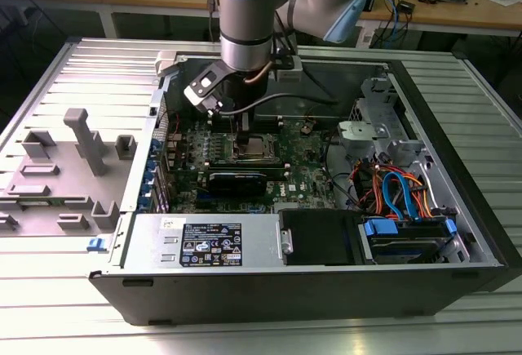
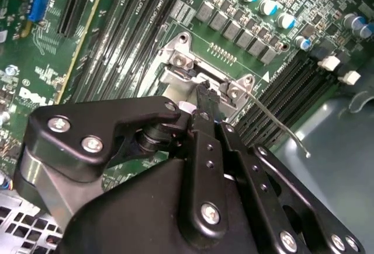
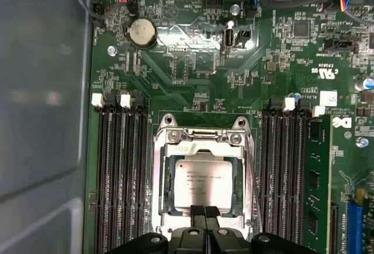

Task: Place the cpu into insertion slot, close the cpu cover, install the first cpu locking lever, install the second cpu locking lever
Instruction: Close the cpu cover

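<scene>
while the claw (image 3: pixel 204 209) hangs over it, the cpu (image 3: pixel 201 181) lies flat, face-up.

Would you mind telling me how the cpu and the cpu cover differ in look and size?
The cpu is a solid grey plate with print on top; the cpu cover is an open frame with a large window. The cpu is smaller and shows through that window; the cpu cover lies around it. Both are silvery metal, squarish, and lie flat over the green board.
</scene>
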